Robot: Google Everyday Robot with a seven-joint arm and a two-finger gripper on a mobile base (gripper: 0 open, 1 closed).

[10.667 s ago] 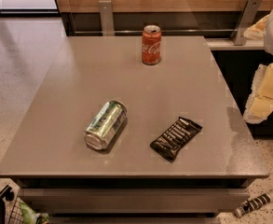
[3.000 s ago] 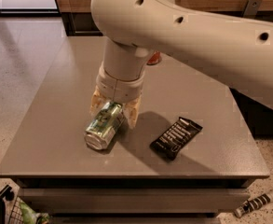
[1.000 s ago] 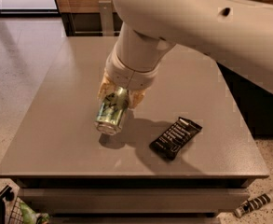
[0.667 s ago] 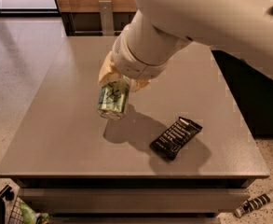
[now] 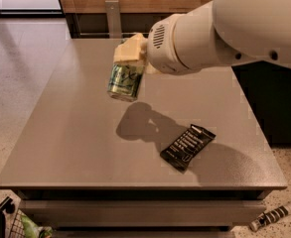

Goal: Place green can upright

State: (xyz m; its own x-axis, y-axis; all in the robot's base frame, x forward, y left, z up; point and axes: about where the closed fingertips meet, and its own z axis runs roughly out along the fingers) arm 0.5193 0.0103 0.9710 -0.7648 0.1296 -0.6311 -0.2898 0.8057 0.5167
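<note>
The green can (image 5: 125, 81) has a green-and-white mottled label and a silver end. It hangs in the air above the grey table (image 5: 75, 133), tilted only slightly from vertical, its silver end pointing down. My gripper (image 5: 130, 53) is shut on the can's upper part, with cream fingers (image 5: 127, 49) at its sides. The big white arm reaches in from the right. The can's shadow lies on the table below and to the right of it.
A black snack packet (image 5: 187, 146) lies on the table right of centre. The arm hides the table's back right part. A striped object (image 5: 274, 215) lies on the floor at the bottom right, and a wire basket (image 5: 16, 227) at the bottom left.
The gripper closed on the lying can, lifted it off the table and turned it towards vertical. The arm has swung in from the right.
</note>
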